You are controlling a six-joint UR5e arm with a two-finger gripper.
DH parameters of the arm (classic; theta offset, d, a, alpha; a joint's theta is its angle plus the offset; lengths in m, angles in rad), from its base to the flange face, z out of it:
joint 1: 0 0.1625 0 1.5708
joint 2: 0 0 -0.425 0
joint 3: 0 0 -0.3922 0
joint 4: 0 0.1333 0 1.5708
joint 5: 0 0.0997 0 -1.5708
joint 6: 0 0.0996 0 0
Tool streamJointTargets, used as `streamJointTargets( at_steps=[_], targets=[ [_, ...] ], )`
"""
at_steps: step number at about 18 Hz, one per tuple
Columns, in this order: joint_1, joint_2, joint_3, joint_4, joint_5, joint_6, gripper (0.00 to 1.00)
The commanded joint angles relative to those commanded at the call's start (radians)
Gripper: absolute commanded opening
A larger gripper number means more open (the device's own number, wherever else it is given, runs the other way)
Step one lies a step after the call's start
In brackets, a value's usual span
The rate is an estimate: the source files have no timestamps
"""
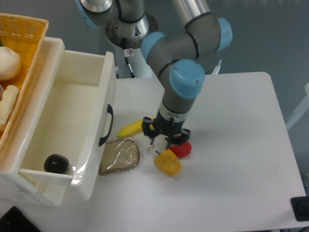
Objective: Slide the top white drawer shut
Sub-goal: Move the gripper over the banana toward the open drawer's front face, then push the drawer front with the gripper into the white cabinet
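The top white drawer [72,63] stands pulled out to the right of the cabinet, its cream inside showing. Its black curved handle [106,124] is on the front wall, facing the table. A dark round object [56,163] lies in the drawer's near corner. My gripper [161,141] points down at the table to the right of the drawer, about a hand's width from the handle. It hovers over a yellow pepper [167,162] and a red item [182,149]. Its jaws look open and hold nothing.
A yellow wicker basket [29,34] with pale round items sits on the cabinet top at the left. A banana [129,129] and a bagged bread slice [119,155] lie on the white table [231,145] just in front of the drawer.
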Motion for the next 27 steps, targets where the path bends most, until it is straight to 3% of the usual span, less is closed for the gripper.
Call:
streamJointTargets(
  at_steps=[5,27],
  targets=[
    [-0.017,0.028,0.0,-0.06,-0.074,-0.002,0.0],
    [-0.061,0.031,-0.009,-0.083,-0.123,-0.006,0.0]
  ],
)
